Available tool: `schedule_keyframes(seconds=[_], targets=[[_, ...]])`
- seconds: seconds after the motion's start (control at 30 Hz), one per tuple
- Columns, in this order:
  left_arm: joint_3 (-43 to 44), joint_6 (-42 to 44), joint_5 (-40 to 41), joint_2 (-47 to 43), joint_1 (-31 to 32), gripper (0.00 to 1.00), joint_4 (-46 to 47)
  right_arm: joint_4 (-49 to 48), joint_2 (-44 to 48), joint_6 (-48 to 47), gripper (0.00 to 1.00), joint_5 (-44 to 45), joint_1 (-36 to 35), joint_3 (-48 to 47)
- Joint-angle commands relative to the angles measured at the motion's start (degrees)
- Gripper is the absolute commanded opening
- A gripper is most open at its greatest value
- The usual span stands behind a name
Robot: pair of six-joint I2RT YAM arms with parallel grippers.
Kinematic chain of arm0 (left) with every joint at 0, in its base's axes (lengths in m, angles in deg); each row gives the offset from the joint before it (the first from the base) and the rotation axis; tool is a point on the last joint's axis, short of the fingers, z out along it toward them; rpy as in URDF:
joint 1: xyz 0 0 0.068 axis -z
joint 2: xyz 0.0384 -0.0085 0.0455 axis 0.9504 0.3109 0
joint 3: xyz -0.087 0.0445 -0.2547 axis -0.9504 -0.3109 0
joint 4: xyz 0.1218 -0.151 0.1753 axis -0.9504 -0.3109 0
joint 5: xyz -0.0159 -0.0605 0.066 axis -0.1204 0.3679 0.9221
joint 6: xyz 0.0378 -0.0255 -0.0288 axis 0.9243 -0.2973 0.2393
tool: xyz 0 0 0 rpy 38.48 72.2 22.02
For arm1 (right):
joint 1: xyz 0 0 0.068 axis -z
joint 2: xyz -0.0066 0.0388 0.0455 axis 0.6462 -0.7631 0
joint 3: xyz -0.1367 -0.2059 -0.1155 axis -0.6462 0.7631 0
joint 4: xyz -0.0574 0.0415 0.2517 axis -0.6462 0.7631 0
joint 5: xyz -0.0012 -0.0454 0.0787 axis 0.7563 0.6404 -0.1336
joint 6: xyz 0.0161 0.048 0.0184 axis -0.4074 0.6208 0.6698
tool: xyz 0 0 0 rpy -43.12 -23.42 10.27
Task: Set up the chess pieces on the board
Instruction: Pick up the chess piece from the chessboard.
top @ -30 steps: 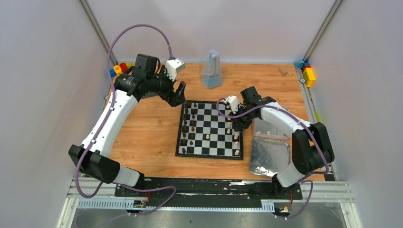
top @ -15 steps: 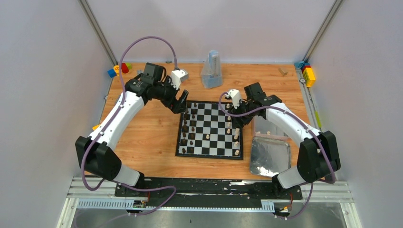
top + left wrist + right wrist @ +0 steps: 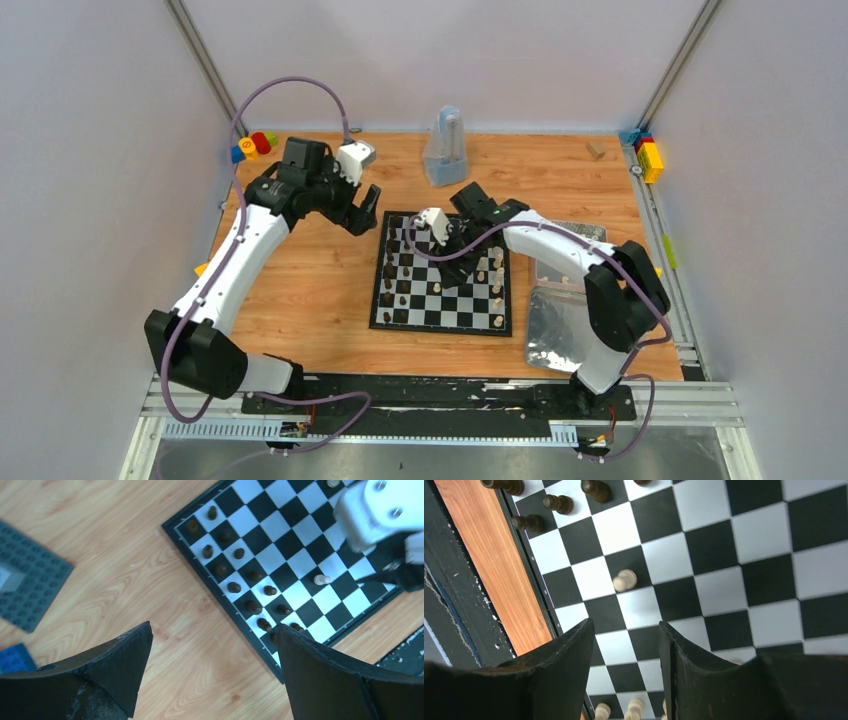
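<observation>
The board (image 3: 441, 327) lies mid-table. Dark chess pieces (image 3: 397, 268) fill its two left columns, and pale chess pieces (image 3: 497, 292) stand along its right edge. A lone pale pawn (image 3: 625, 580) stands on a middle square, just ahead of my right gripper (image 3: 626, 625). That gripper (image 3: 452, 267) hovers over the board's centre, open and holding nothing. My left gripper (image 3: 367, 206) hangs wide open over bare wood off the board's far left corner. In the left wrist view its empty fingers (image 3: 120, 665) frame the table, with the dark rows (image 3: 239, 575) and the pawn (image 3: 322, 579) beyond.
A silver tray lies right of the board. A clear plastic object (image 3: 446, 148) stands at the back centre. Colourful blocks sit at the back left (image 3: 252, 145) and back right (image 3: 648, 157). A grey studded baseplate (image 3: 30, 577) lies left of the board.
My right arm swung left from the board's right edge to over its middle, and its jaws opened. The left gripper drew back a little from the board's corner.
</observation>
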State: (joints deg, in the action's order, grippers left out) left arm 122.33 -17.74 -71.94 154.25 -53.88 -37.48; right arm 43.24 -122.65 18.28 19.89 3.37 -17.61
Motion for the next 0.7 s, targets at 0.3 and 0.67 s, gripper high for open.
schedule_keyframes(seconds=[0.3, 0.67], targets=[[-3.12, -0.83, 2.21, -10.52, -6.19, 1.0, 0.0, -2.3, -10.29, 0.32, 0.49, 2.39, -6.96, -6.95], [-2.9, -0.76, 0.42, -10.55, -6.35, 1.0, -0.17, -2.43, -10.61, 0.69, 0.18, 4.08, -7.31, -6.63]])
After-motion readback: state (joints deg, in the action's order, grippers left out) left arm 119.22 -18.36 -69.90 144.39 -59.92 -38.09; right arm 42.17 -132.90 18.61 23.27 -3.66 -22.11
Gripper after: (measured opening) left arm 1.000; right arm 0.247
